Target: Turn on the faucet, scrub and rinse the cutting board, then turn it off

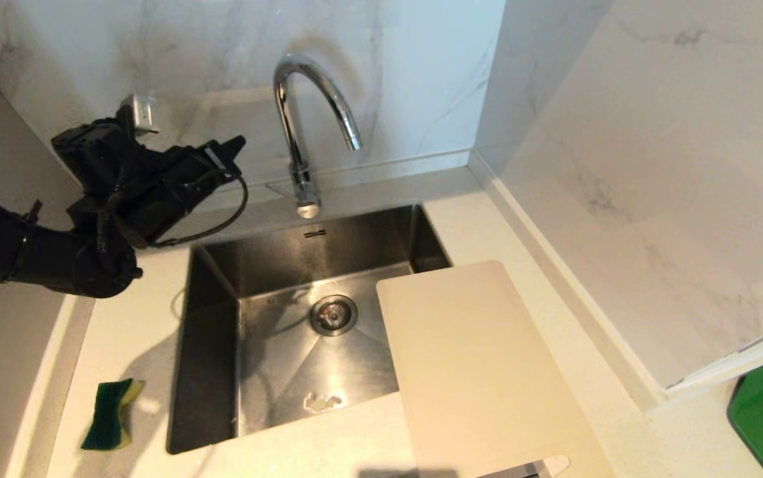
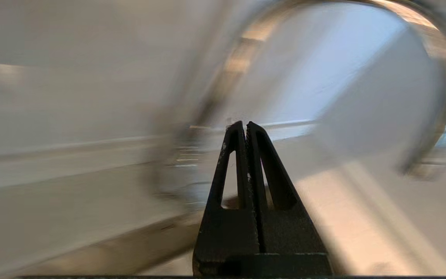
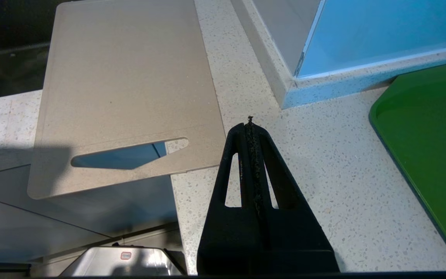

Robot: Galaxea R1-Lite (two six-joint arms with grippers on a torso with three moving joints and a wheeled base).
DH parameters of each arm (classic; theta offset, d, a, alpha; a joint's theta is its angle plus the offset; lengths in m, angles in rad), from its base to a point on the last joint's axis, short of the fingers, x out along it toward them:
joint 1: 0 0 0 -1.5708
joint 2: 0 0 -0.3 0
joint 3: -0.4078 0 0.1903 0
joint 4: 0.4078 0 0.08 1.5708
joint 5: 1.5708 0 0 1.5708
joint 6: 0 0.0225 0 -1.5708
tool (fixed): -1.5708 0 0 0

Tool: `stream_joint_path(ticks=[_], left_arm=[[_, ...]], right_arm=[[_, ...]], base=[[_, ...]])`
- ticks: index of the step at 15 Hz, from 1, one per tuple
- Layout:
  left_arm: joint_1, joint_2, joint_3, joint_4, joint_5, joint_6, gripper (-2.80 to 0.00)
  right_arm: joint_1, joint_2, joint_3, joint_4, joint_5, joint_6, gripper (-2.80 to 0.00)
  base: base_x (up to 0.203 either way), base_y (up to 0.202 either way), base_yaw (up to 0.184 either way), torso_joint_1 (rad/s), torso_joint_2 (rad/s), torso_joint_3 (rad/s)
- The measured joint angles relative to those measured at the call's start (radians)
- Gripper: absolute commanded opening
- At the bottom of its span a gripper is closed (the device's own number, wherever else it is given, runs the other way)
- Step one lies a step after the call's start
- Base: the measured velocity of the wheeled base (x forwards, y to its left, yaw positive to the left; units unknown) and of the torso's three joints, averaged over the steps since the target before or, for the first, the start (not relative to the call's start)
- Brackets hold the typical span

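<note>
Pointing at the faucet [image 1: 302, 133] just ahead, the left gripper [image 1: 239, 143] has fingers pressed together; push the thin, stiff, likely slippery base lever.

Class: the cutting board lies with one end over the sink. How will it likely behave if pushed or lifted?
The cutting board looks thin, flat and plastic: probably light and fairly stiff. Its smooth face may slide easily on the counter. Part overhangs the sink, so a push there might tip it in.
</note>
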Motion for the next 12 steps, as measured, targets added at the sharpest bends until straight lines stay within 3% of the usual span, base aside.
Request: stream_joint_path(ticks=[4,8,10,12], left_arm=[[0.152,-0.091,0.016,0.197,-0.012,0.134,-2.80],[0.276,-0.173,0.011,0.368,0.003,0.320,-2.80],[0.298,-0.224,0.008,0.455,0.040,0.363,-2.80],[0.308,-0.264,0.004,0.475,0.125,0.427,-2.80]], right_arm=[[0.000,0.000,0.000,0.000,0.000,0.000,-2.80],[0.000,0.000,0.000,0.000,0.000,0.001,-2.80],[0.000,0.000,0.000,0.000,0.000,0.000,-2.80],[0.000,0.000,0.000,0.000,0.000,0.000,-2.80]], base=[[0.000,0.000,0.000,0.000,0.00,0.000],[0.000,0.000,0.000,0.000,0.00,0.000],[0.000,0.000,0.000,0.000,0.00,0.000],[0.000,0.000,0.000,0.000,0.00,0.000]])
